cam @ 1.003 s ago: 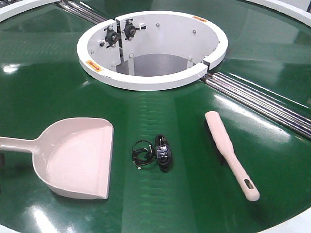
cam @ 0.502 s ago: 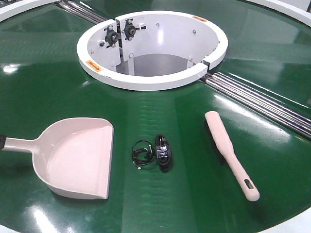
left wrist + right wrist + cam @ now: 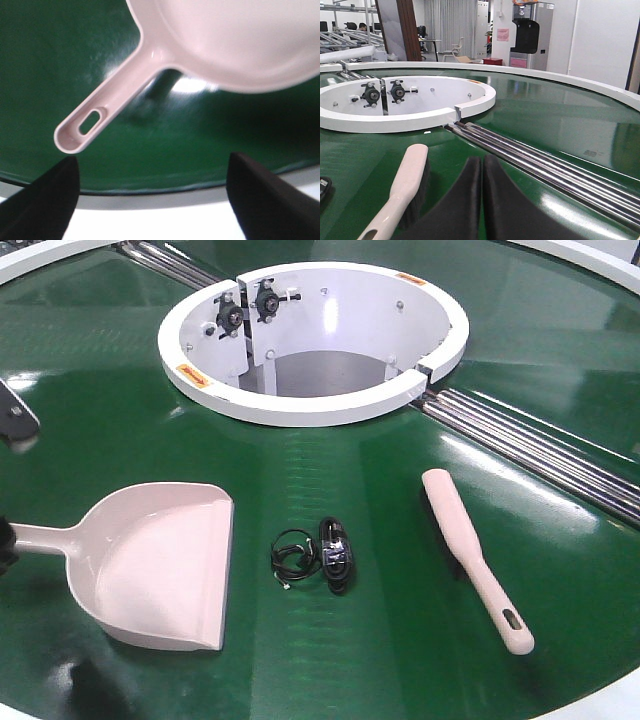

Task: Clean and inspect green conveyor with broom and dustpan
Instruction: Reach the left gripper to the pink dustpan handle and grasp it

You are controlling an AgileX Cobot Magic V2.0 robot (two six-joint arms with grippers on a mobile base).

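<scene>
Over the green conveyor (image 3: pixel 380 660), the left hand (image 3: pixel 152 159) gapes empty near the dustpan (image 3: pixel 240 40) handle (right hand (image 3: pixel 482 161) closed, empty).

Green conveyor (image 3: pixel 380 490) carries three items, all apart: dustpan (image 3: pixel 160 565) left, black coiled cable (image 3: pixel 320 555) centre, broom (image 3: pixel 465 545) right, handle toward near edge.

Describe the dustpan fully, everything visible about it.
The dustpan is a pale pink-beige scoop, plastic by its look, smooth and glossy. It has a wide flat mouth facing right, a raised rounded back and a long straight handle with a slotted hole near its tip, pointing left. It lies flat and empty on the green conveyor. The open left claw sits just short of the handle's end, not gripping it.
</scene>
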